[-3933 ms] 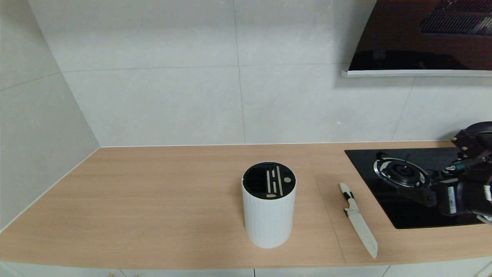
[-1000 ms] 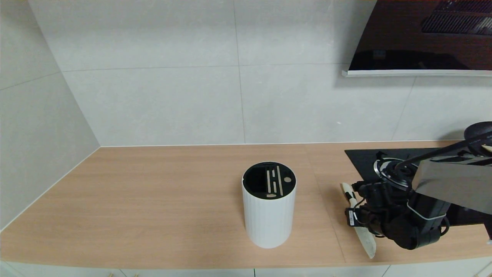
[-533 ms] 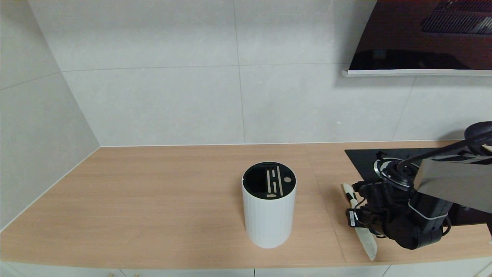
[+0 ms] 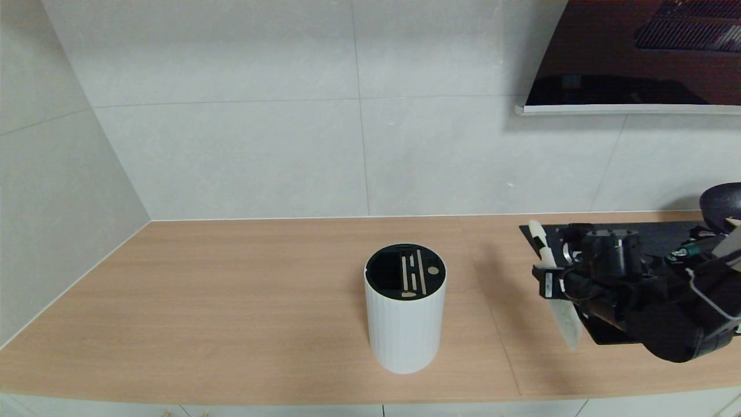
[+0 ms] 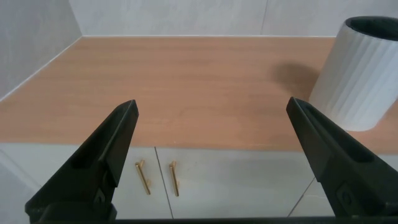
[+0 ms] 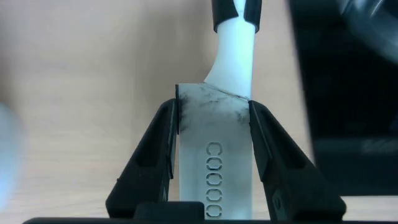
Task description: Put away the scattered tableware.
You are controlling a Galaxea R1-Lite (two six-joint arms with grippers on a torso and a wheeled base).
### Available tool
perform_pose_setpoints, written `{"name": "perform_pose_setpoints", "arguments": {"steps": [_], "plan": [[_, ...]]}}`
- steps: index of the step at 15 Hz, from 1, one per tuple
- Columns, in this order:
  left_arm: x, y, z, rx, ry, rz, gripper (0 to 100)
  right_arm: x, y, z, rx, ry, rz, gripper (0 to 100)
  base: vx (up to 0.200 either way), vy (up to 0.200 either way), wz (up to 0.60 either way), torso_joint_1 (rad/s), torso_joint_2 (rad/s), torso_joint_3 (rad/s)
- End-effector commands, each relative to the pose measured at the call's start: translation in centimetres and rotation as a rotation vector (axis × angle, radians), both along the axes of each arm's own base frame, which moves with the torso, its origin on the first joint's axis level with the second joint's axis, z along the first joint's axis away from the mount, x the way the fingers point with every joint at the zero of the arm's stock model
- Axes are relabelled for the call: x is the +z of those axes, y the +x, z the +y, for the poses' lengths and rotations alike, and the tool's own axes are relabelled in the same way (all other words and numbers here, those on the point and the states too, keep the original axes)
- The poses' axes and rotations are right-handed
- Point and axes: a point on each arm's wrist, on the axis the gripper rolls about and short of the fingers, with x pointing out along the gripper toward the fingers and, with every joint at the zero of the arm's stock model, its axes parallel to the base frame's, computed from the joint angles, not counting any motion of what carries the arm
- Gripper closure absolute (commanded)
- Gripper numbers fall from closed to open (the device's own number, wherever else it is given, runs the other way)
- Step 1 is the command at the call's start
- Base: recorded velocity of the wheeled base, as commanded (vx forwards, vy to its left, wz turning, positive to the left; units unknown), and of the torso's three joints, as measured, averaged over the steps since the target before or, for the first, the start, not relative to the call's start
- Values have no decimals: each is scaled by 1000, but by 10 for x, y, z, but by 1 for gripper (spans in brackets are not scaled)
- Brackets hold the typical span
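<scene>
1. Presently, knife [image 4: 568, 325] [image 6: 214, 155]: pale speckled blade, white handle with a black band. It is held off the countertop [image 4: 231, 289] at the left edge of the black hob [image 4: 666, 231], tilted, with the handle toward the wall and the tip toward the front edge.
2. Right gripper [image 4: 550, 284] [image 6: 214, 115]: clamped on the blade just below the handle, one finger [image 6: 165, 146] against each side.
3. Knife holder [image 4: 405, 313] [image 5: 360, 81]: white ribbed cylinder, upright, with a black slotted top (slots unfilled), well to the left of the knife.
4. Left gripper [image 5: 211, 124]: fingers spread wide, nothing between them, held back in front of the counter, above the cabinet handles [image 5: 143, 177].
5. Range hood [image 4: 637, 58]: dark, on the tiled wall over the hob.
</scene>
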Motion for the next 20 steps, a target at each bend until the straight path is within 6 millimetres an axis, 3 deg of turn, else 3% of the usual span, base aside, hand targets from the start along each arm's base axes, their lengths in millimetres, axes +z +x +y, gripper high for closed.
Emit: {"name": "perform_pose_setpoints", "arguments": {"steps": [1,3,5,8,10,13,15,17,20], "plan": [[80,-10,-3,-149,42,-70,0,89,-31,5,59,0,-232,100,0,0,0,0,0,0],[120,13,-6,-255,76,16,0,124,-40,18,107,14,-280,100,0,0,0,0,0,0],[147,70,-8,-345,97,180,0,154,-42,37,163,39,-336,100,0,0,0,0,0,0],[165,155,-22,-435,55,305,0,174,-54,65,252,66,-373,100,0,0,0,0,0,0],[153,209,-43,-489,29,309,0,166,-73,83,326,70,-343,100,0,0,0,0,0,0],[109,242,-64,-531,-37,337,0,159,-103,112,431,72,-317,100,0,0,0,0,0,0],[90,259,-97,-630,-156,333,0,154,-113,123,471,63,-292,100,0,0,0,0,0,0],[88,262,-128,-735,-320,324,0,148,-126,136,532,60,-259,100,0,0,0,0,0,0],[100,271,-141,-820,-446,313,0,143,-134,147,579,61,-239,100,0,0,0,0,0,0]]}}
